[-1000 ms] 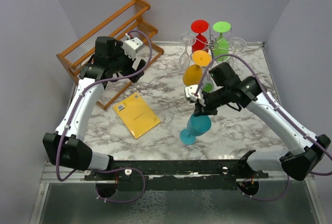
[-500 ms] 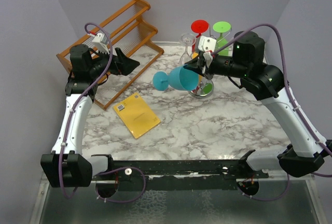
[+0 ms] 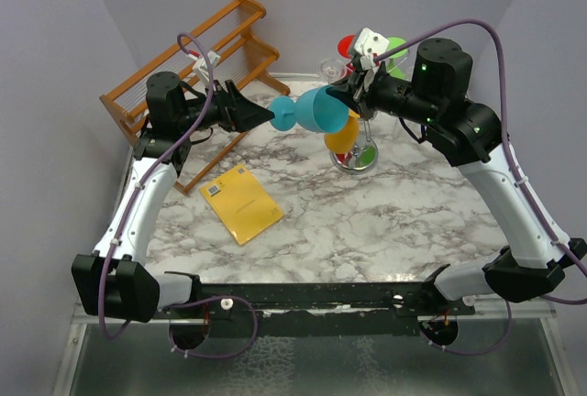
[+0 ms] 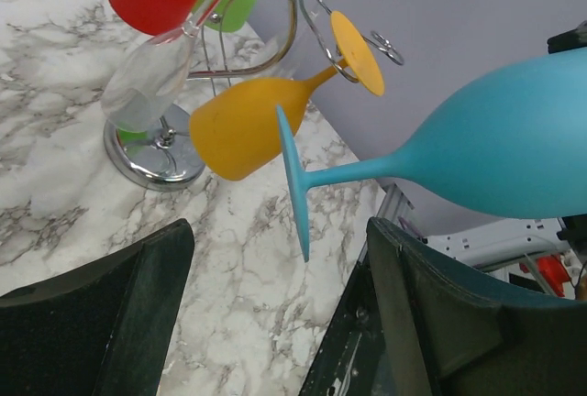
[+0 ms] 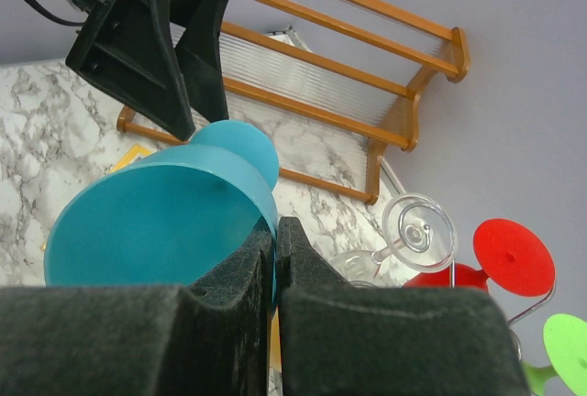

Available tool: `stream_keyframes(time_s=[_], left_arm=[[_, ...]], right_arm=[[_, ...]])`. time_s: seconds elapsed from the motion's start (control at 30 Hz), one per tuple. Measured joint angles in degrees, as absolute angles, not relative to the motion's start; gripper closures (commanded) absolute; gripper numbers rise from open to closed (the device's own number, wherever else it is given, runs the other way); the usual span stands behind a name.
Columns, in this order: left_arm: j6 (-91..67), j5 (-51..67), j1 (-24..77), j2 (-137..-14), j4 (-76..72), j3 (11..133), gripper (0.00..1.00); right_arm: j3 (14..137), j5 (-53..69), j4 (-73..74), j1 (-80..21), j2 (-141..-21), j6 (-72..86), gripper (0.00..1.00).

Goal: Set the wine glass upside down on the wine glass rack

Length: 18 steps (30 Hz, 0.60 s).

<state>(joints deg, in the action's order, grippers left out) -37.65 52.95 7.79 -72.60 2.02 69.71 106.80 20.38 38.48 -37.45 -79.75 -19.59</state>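
Note:
The teal wine glass point(image 3: 319, 110) lies level in the air, its foot point(image 3: 282, 114) pointing left. My right gripper point(image 3: 354, 100) is shut on its rim; the right wrist view shows the pads point(image 5: 248, 268) pinching the rim of the bowl point(image 5: 156, 222). My left gripper point(image 3: 263, 115) is open, and the glass foot point(image 4: 293, 185) sits just beyond the gap between its fingertips point(image 4: 278, 231), not touching. The wine glass rack point(image 3: 356, 159), a silver wire stand on a round shiny base point(image 4: 156, 153), stands just behind and right of the glass.
On the rack hang an orange glass point(image 3: 343, 132), red glass point(image 3: 349, 46), green glass point(image 3: 395, 46) and clear glasses point(image 4: 147, 84). A slatted wooden rack point(image 3: 197, 66) stands at the back left. A yellow packet point(image 3: 241, 202) lies on the marble table.
My right arm swung the teal glass up from hanging low over the table to level beside the rack, then a little higher. My left gripper moved right, up to the glass foot.

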Motion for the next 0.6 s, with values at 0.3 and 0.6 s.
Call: stream_keyframes(time_s=[0.3,0.6], left_arm=[[-39.6,54.7,10.9,-75.5,0.5,70.1,0.39],[-41.8,55.6,11.0,-76.1,-2.5,70.1,0.57]], right_arm=[[106.8,19.9,38.3,-37.4,-79.7,-18.5,0.99],[106.7,19.9,37.8,-37.1,-79.7,-18.3,0.99]])
